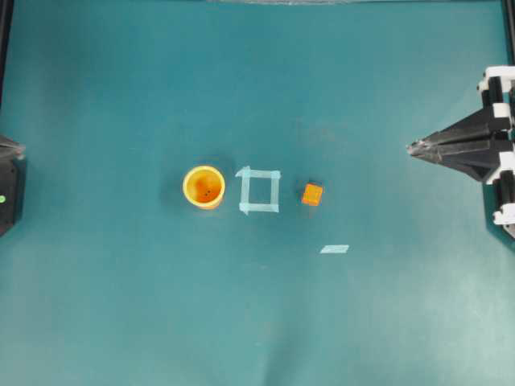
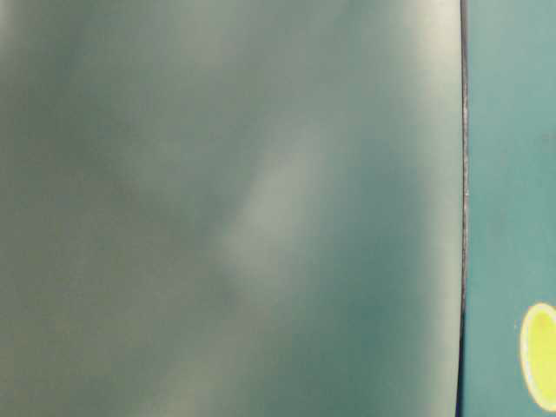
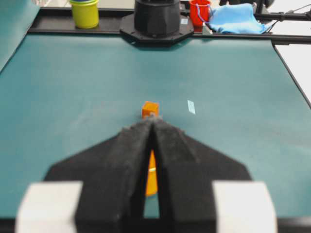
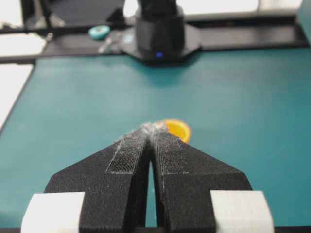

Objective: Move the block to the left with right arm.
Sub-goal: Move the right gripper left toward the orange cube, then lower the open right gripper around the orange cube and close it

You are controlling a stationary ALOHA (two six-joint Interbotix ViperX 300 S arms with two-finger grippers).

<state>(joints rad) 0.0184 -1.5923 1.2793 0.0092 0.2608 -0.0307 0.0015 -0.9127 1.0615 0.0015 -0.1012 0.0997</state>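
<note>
The small orange block (image 1: 312,195) sits on the teal table just right of a pale tape square (image 1: 259,190). A yellow-orange cup (image 1: 203,186) stands left of that square. My right gripper (image 1: 412,148) hangs at the right side, well right of the block and a little farther back, shut on nothing. In the right wrist view its fingertips (image 4: 150,128) meet and hide the block, with the cup (image 4: 177,128) peeking past them. My left gripper (image 3: 153,121) is shut and empty, and the block (image 3: 150,108) shows far beyond its tips.
A loose strip of pale tape (image 1: 334,248) lies in front of the block, to its right. The left arm (image 1: 8,189) rests at the table's left edge. Beyond the table's right end stand a green-yellow cup (image 3: 85,12), a red cup (image 3: 199,10) and a blue cloth (image 3: 235,18).
</note>
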